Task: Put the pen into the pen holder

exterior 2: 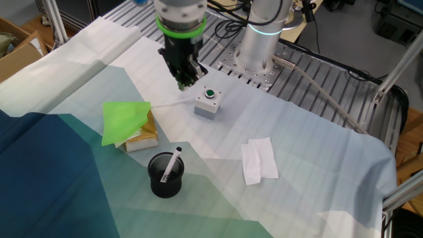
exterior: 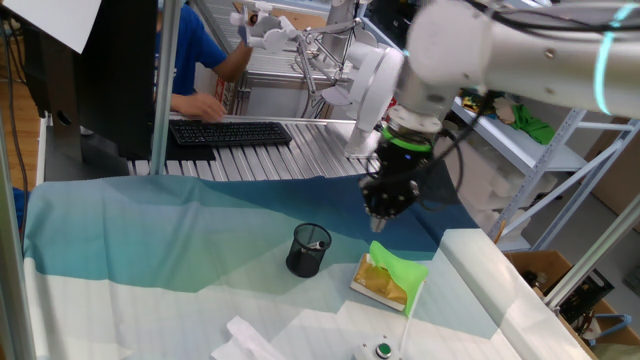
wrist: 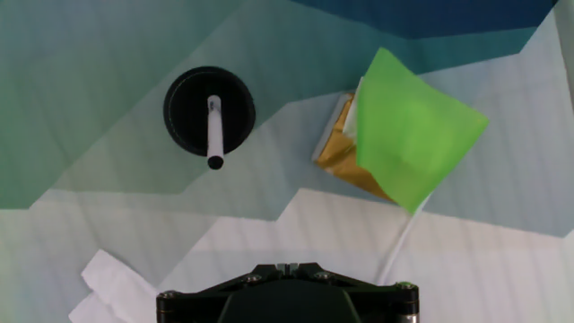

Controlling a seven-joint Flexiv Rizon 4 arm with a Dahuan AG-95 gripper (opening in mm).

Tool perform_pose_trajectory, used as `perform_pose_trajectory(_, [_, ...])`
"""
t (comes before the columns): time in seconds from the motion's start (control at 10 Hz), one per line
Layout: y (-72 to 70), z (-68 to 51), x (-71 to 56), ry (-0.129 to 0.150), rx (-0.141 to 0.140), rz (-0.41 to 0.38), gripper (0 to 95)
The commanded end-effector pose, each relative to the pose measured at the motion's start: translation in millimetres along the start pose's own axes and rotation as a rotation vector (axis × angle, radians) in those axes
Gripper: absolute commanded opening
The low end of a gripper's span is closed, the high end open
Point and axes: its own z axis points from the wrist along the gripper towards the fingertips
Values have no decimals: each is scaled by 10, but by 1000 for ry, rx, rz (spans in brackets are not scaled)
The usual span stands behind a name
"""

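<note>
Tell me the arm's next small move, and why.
Probably just retreat upward and stop. The pen already stands leaning inside the pen holder, and the gripper is shut on nothing, well clear above the cloth, so nothing seems left to place.

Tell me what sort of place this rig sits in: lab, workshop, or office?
Most likely a robotics lab: a slatted aluminium bench carries the arm, a person works at a keyboard behind it, and metal shelving stands alongside.

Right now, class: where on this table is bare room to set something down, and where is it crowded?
Free: the blue cloth left of the pen holder, and the white stretch right of the folded paper. Crowded: between sponge block, button box and holder.
</note>
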Motion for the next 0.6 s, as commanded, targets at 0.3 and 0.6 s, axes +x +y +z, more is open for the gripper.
perform_pose_trajectory(0.3, [-133, 32, -53, 8, 8, -3, 0])
perform_pose_trajectory(0.6, [-170, 89, -23, 8, 12, 9, 0])
